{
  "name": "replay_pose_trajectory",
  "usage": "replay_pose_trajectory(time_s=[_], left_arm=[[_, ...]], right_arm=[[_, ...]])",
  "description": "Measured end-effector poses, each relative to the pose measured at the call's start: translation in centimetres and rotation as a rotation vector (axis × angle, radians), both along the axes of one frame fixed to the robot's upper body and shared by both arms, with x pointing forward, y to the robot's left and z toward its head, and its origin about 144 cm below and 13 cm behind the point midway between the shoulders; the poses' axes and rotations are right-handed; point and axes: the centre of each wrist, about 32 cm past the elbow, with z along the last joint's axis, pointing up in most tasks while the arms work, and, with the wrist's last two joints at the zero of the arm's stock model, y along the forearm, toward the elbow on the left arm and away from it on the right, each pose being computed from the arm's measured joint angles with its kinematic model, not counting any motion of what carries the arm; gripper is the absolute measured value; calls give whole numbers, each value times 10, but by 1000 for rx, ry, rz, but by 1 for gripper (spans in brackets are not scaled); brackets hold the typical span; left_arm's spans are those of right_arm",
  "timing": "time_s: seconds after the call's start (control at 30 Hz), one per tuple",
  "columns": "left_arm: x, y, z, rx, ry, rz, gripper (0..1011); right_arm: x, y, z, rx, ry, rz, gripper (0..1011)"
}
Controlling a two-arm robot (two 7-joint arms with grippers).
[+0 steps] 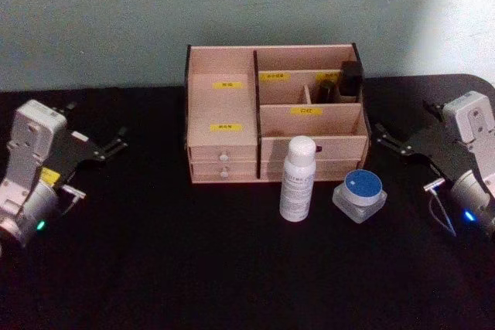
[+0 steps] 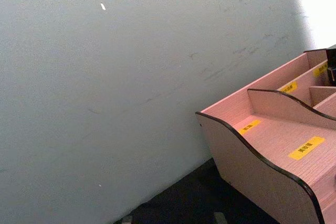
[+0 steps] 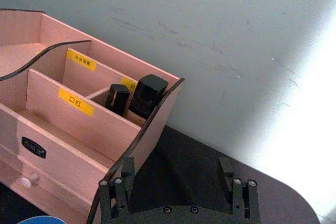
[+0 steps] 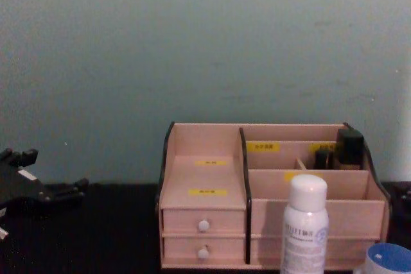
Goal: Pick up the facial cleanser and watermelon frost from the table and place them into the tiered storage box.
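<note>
Both pincers hanging out wide, nothing grabbed yet

The left pincer [image 1: 117,141] sits open over the left side of the black worktop [image 1: 193,268]. The right pincer [image 3: 176,169] is spread open too, off on the right, and both are empty. Moving inward, the blue-lidded jar [image 1: 360,195] and the white bottle [image 1: 299,179] stand upright side by side just in front of the tiered storage box [image 1: 220,102], on its right half. Two dark items [image 1: 352,79] stand in its back right compartment.
</note>
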Motion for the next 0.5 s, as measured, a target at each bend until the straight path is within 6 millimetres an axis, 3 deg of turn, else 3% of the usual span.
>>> replay_pose_trajectory(time_s=[0.5], left_arm=[[0, 0, 0, 0, 0, 0, 1001]], right_arm=[[1, -3, 2, 2, -17, -23, 1003]])
